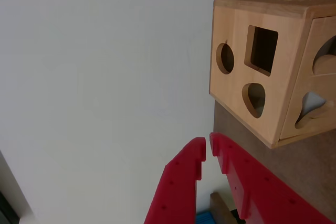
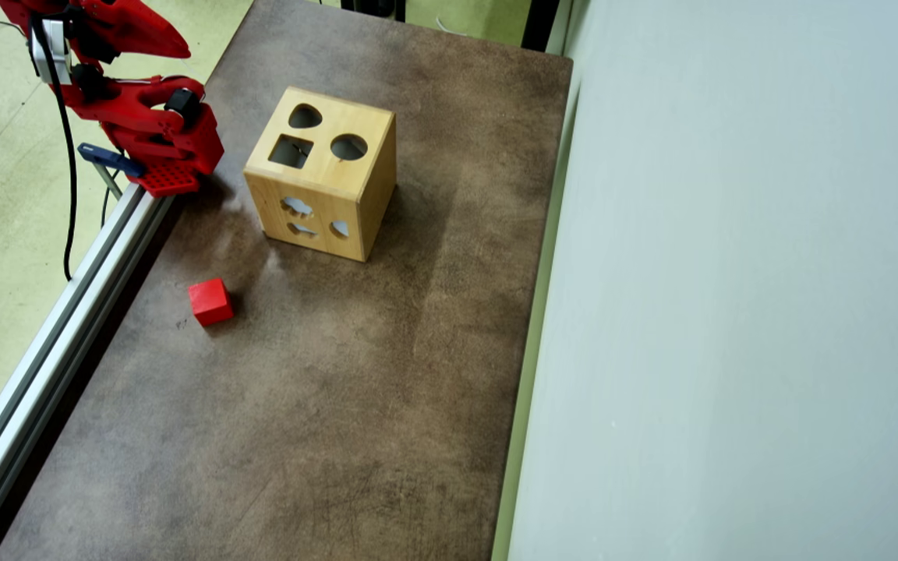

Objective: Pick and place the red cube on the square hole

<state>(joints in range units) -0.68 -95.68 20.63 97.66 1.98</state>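
fingers (image 1: 185, 174) of the red gripper (image 1: 208, 149) are sitting nearly together with a thin gap, gripping nothing, raised near the bench's (image 2: 340, 436) far-left corner in the overhead view. the red cube (image 2: 210, 301) is lying near the bench's left edge, well apart from the wooden box (image 2: 323, 183). the box is standing toward the far edge, its square hole (image 2: 291, 151) facing up beside round and heart-shaped openings.

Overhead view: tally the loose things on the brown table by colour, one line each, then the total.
Red: 1, the red cube
Light wood: 1, the wooden box, with the square hole in its top face
Total: 2
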